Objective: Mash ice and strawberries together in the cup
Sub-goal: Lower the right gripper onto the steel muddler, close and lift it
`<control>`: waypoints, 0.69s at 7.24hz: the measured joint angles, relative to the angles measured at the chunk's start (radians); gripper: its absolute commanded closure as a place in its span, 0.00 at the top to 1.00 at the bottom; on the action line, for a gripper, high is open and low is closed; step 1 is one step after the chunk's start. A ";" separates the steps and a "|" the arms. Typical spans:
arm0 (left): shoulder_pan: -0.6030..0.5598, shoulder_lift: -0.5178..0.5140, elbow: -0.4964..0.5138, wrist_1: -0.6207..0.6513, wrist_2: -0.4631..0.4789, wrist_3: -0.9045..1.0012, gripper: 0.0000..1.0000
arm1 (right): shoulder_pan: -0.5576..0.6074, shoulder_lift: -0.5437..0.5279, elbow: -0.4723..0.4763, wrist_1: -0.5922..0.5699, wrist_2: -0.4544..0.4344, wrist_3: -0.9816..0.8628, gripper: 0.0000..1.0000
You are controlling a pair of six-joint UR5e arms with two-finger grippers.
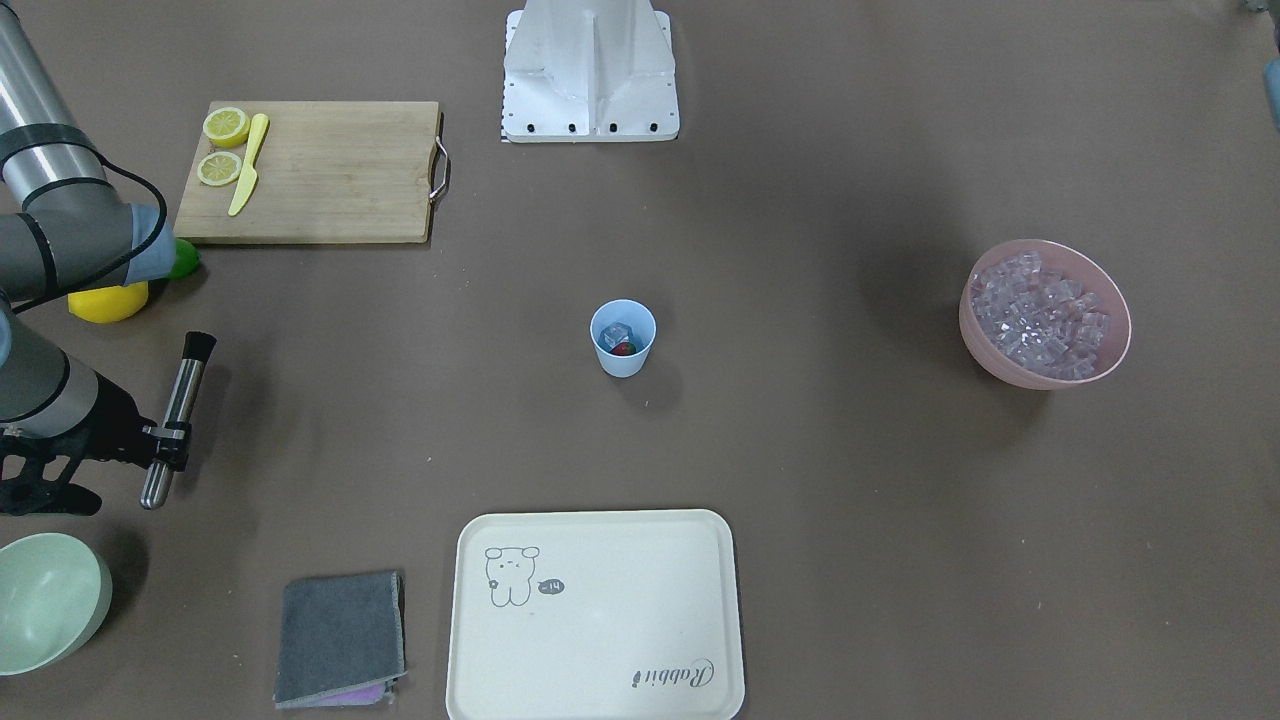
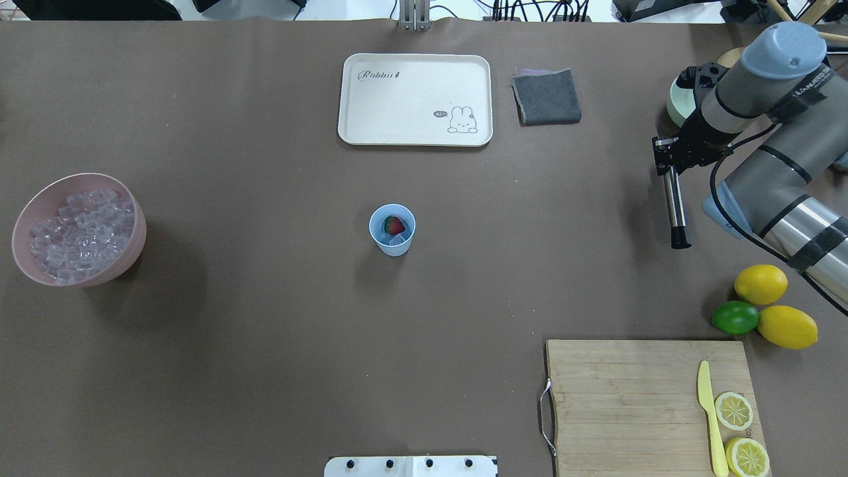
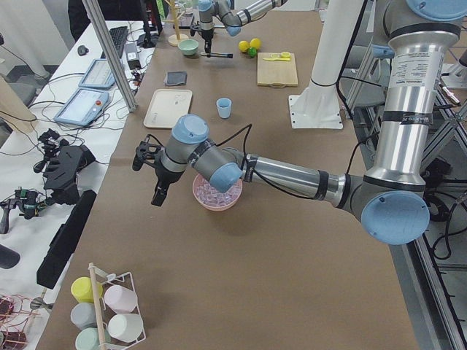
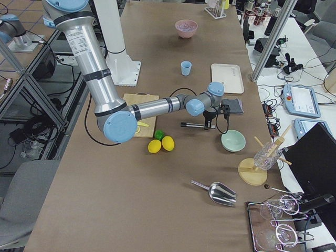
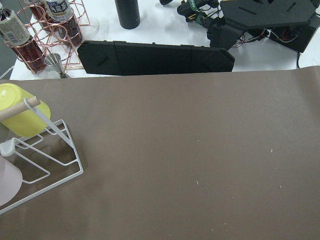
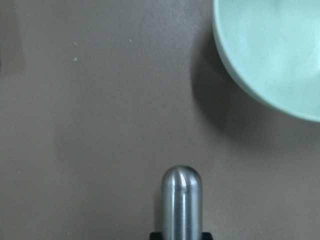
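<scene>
Standing upright at the middle of the surface, the cup holds a strawberry and one ice cube, the two touching inside it; the rest of the ice fills a pink bowl near the edge at the robot's left end, well apart from the cup; at the opposite end the right fingers are clamped on a steel muddler close to its rounded end, so that it lies roughly level above the surface with its black head toward the robot's edge; a pale green bowl sits just beside those fingers, near the corner; the left fingers hang over the left end beyond the pink bowl, seen only from the side, and I cannot tell whether they are apart or together; a cream tray and a folded grey cloth lie along the edge opposite the robot; a wooden cutting board near the robot's edge carries two lemon halves and a yellow knife.
</scene>
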 measured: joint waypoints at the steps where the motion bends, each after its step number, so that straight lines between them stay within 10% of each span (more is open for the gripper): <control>1: -0.002 0.001 -0.001 0.000 0.000 0.000 0.97 | 0.034 0.009 0.031 -0.003 0.017 -0.005 0.00; 5: -0.081 0.085 0.006 0.005 0.027 -0.002 0.97 | 0.038 0.081 0.204 0.008 0.025 -0.114 0.00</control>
